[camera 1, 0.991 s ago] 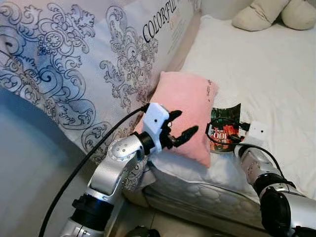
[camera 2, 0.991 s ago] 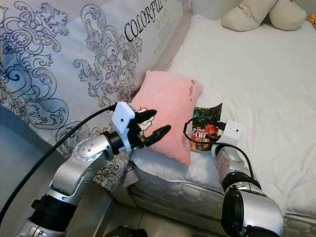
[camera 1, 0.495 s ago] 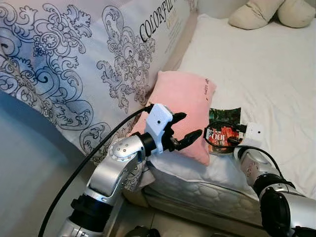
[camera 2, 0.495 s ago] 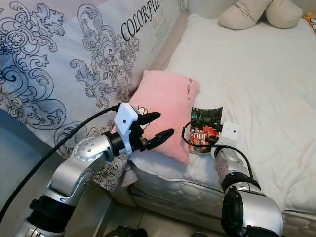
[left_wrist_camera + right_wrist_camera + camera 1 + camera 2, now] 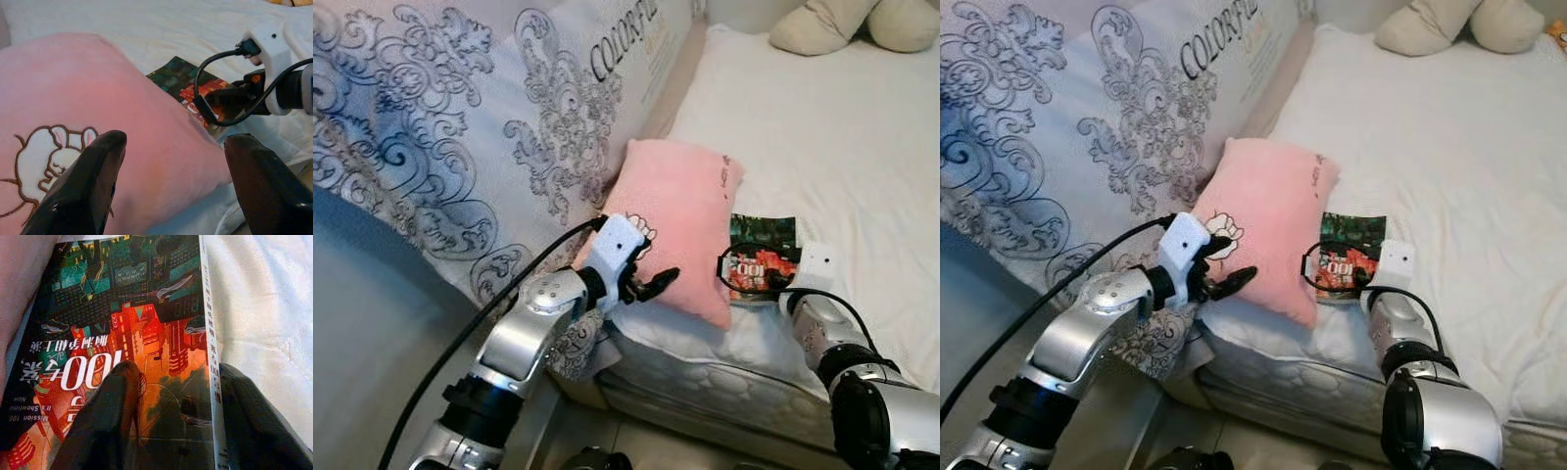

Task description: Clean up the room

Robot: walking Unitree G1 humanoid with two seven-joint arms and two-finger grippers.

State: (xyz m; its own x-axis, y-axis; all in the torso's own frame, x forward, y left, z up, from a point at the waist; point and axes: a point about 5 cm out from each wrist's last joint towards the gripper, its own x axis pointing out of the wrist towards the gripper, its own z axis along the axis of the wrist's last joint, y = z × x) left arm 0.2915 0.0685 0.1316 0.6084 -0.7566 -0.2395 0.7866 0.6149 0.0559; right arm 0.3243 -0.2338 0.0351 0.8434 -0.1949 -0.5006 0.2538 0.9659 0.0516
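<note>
**Two grippers at the near edge of the bed**

Closest to me, the left gripper [image 5: 651, 285] reaches in at the near corner of the pink pillow [image 5: 680, 230], fingers spread apart, right up against the plush just beside the embroidered white bunny [image 5: 54, 159]. The right gripper [image 5: 171, 406] rests over the near end of the book [image 5: 1349, 257], its two dark fingers parted astride the spine edge, one above the red and green cover and the other over the bed; I cannot tell whether they touch it. The book lies flat on the white bed [image 5: 842, 147], its long edge just beside the pillow. The pillow's other side leans toward a big patterned bedding bag [image 5: 460, 127] printed with grey scrollwork and the word COLORFUL. At the far end of the bed sits a beige plush toy [image 5: 1449, 24].
</note>
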